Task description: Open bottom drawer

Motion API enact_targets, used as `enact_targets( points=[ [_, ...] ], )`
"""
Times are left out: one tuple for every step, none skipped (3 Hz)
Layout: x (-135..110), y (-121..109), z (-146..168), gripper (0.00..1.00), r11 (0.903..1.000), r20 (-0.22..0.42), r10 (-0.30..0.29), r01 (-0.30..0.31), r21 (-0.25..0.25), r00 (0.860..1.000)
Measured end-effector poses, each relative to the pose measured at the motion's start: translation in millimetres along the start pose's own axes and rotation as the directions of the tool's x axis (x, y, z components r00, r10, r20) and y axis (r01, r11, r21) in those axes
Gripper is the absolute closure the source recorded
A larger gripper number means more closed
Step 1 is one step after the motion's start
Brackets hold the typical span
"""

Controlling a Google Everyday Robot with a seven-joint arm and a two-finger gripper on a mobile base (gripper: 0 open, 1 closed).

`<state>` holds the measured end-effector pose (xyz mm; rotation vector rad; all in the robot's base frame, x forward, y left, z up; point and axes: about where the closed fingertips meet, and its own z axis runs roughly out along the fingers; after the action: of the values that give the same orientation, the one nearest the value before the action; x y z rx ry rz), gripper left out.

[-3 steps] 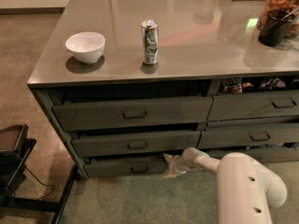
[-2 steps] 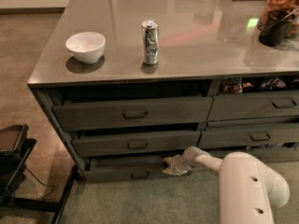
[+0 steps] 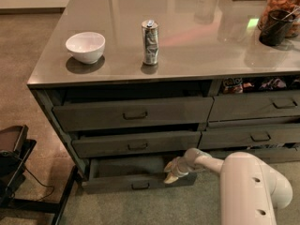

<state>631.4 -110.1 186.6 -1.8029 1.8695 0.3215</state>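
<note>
The bottom drawer (image 3: 122, 184) is the lowest, slimmest dark grey front of the left stack, with a small loop handle (image 3: 140, 186). It stands pulled out a little, and a strip of its flat grey inside (image 3: 129, 165) shows. My gripper (image 3: 171, 172) on the white arm (image 3: 243, 182) sits at the drawer's right end, low near the floor, against its top edge.
A white bowl (image 3: 85, 46) and a silver can (image 3: 150, 42) stand on the grey counter (image 3: 187, 32). Two taller drawers (image 3: 133, 114) sit above. The right stack (image 3: 255, 121) is beside my arm. A black stand (image 3: 11, 158) is on the floor at left.
The bottom drawer has slid outward, and its grey inside now shows. My gripper has stayed at its right end.
</note>
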Motion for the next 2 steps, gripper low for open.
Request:
enact_targets(
  points=[
    [0.0,0.0,0.0,0.81,1.0,0.0,0.0,0.0,0.0,1.0],
    [-0.3,2.5,2.8,0.58,0.9998,-0.001,-0.001,0.001,-0.018,1.0]
  ],
)
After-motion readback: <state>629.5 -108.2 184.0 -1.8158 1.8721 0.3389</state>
